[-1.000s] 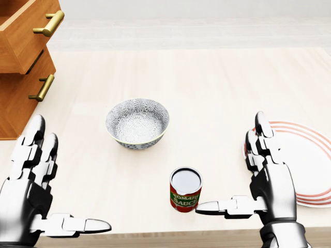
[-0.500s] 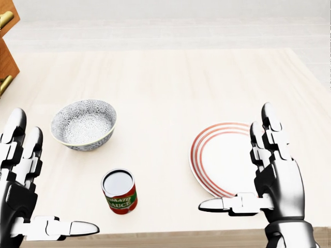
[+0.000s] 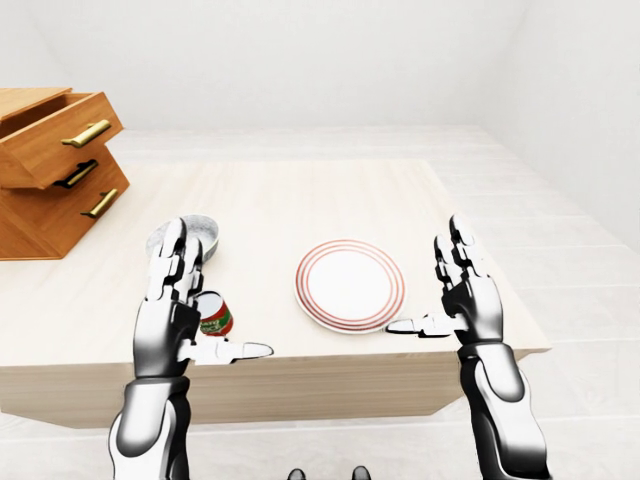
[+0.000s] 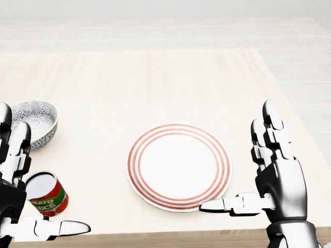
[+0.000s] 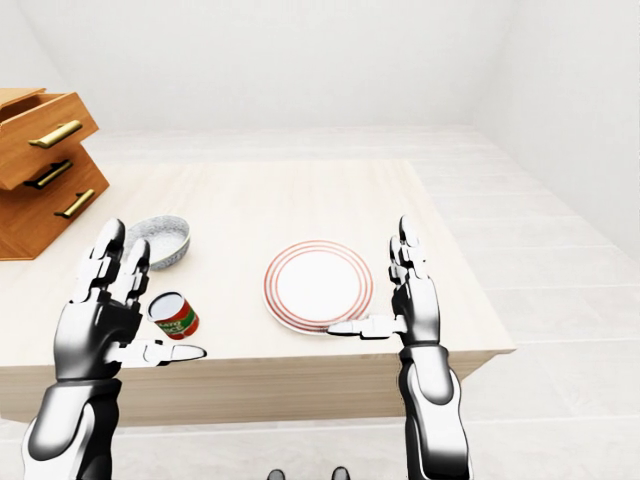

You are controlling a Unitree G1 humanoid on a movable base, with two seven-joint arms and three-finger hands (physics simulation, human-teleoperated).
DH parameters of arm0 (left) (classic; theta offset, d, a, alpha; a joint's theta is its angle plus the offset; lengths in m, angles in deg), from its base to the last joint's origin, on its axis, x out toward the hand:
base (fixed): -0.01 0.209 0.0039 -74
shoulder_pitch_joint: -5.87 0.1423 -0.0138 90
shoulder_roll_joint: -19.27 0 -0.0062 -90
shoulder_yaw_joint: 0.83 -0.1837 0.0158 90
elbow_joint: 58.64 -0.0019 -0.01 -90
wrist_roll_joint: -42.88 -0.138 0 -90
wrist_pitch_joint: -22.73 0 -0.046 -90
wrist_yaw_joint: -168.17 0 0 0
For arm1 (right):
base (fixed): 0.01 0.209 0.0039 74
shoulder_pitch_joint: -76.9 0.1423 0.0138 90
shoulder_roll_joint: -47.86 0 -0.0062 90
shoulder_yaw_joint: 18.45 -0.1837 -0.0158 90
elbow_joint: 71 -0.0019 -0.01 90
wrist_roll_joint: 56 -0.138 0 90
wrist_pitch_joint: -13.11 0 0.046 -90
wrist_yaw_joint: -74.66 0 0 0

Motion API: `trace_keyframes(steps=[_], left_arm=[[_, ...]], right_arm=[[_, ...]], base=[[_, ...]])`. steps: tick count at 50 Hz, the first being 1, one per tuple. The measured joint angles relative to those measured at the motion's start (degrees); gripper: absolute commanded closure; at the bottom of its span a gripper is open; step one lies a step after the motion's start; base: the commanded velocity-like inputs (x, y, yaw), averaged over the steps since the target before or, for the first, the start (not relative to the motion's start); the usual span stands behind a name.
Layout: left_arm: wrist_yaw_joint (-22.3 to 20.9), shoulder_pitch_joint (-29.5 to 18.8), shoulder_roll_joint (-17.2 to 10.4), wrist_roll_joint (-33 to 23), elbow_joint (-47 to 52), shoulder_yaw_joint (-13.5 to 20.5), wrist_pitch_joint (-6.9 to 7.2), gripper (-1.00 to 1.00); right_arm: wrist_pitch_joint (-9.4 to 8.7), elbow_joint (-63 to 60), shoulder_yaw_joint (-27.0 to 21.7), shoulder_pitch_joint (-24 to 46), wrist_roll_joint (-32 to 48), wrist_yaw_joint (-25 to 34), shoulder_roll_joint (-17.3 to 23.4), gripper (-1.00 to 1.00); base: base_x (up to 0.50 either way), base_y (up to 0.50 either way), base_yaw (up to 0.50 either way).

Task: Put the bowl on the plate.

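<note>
While the bowl (image 4: 37, 120) sits upright at the left of the table (image 4: 155, 77), the plate (image 4: 178, 165) lies to its right, well apart from it and close to the near edge. The left hand (image 5: 100, 315) is released, fingers spread and thumb out, grasping nothing, with the can (image 4: 46, 195) just beside its palm. The right hand (image 4: 279, 181) is likewise spread and empty, its thumb tip crossing the plate's near right rim in the head view. Wooden drawers (image 5: 40, 165) stand far left, the top one pulled out.
</note>
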Motion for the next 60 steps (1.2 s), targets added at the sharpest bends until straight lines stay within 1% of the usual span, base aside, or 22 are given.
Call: trace_keyframes(steps=[15,29,37,49,60], left_arm=[[-0.99,-0.68,-0.24,0.22,0.30,0.82,0.00,-1.00],[-1.99,-0.03,0.01,1.04,2.00,2.01,0.00,-1.00],[-2.46,0.40,0.27,1.17,2.74,2.47,0.00,-1.00],[-2.85,0.76,0.62,1.12,3.30,2.71,0.00,-1.00],[-3.30,1.37,0.90,1.17,3.83,2.89,0.00,-1.00]], right_arm=[[0.00,-0.71,0.44,-0.28,0.67,0.68,0.08,-1.00],[0.00,-1.13,0.62,-0.70,1.00,1.10,-0.09,-1.00],[0.00,-1.35,0.68,-1.07,1.13,1.32,-0.15,-1.00],[0.00,-1.11,0.51,-1.27,1.20,1.57,-0.14,-1.00],[0.00,-1.24,0.54,-1.71,1.60,1.78,-0.19,-1.00]], base=[[0.00,-0.10,0.00],[0.00,0.00,0.00],[0.29,0.00,0.00],[0.02,0.00,0.00],[0.36,0.00,0.00]])
